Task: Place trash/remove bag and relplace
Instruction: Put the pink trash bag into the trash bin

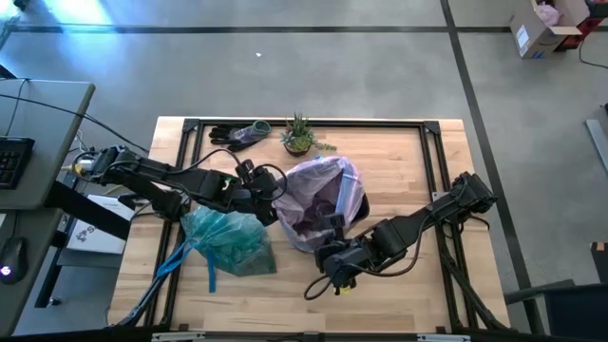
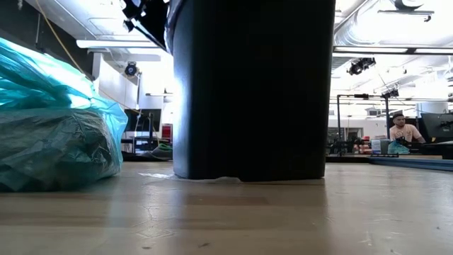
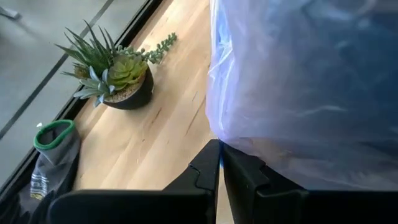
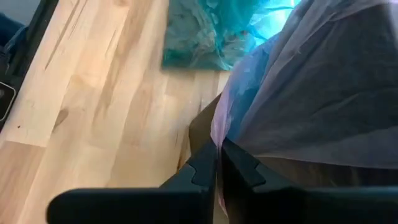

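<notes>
Left gripper: fingers pressed together at the pink bag's edge; whether they pinch the plastic is unclear.
Right gripper: fingers together against the same bag's near side.
Bin: dark, lined with the pink bag, mid-table.
Teal bag: full, lying just left of the bin.
Plant, gloves: at the far edge.

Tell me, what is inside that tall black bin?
A thin pale pink plastic bag lines the tall black bin, draped over its rim. Its folds look dark inside; anything beneath them is hidden.
</notes>
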Robot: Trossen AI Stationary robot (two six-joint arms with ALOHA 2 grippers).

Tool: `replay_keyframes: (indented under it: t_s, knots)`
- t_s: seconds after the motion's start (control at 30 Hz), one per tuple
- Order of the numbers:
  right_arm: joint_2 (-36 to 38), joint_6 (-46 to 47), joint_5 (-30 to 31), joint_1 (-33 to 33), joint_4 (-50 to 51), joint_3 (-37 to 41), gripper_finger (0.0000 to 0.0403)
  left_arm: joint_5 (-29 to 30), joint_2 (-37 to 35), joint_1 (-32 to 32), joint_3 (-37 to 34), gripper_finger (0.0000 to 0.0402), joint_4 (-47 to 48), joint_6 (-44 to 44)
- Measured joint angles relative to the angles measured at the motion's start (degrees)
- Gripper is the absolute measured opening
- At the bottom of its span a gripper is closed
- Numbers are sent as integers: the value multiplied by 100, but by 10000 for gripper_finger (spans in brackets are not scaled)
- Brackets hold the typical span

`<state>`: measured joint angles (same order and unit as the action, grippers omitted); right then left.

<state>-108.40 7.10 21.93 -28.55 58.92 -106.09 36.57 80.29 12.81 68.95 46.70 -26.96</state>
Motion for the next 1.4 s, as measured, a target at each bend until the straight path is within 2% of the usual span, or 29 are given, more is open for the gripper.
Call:
replay_keyframes:
  t_s: [0.13, 0.4, 0.5, 0.57, 0.77, 0.9, 1.0, 1.1, 1.27, 1.4]
  knots:
    - [4, 1, 26, -88, 78, -103, 29, -26, -54, 75, 0, 13, 23, -103]
    - [2, -48, 683, -459, 92, -830, 185, 86, -388, 336, 0, 60, 28, -102]
    - [2, -150, 925, -630, 114, -1237, 226, 283, -538, 463, 0, 75, 26, -152]
    - [8, -195, 978, -754, 116, -1496, 240, 389, -639, 560, 0, 83, 23, -193]
    - [17, 330, 1862, -1171, 1095, -2251, 237, 425, -832, 1040, 0, 96, -198, 36]
    - [17, 1369, 2044, -1406, 2003, -2476, 224, 572, -828, 1532, 0, 97, -998, 1020]
    - [17, 2523, 2320, -1547, 2790, -2447, 214, 1094, -793, 1790, 0, 97, -1517, 1486]
    - [32, 3548, 2411, -1647, 3094, -2157, 205, 1471, -796, 1913, 0, 97, -1700, 1372]
    - [68, 4431, 2411, -1834, 3111, -1373, 191, 1266, -707, 2199, 0, 97, -1677, 597]
    - [63, 5321, 2399, -1914, 3108, -452, 178, 1259, -333, 2552, 0, 97, -1701, 168]
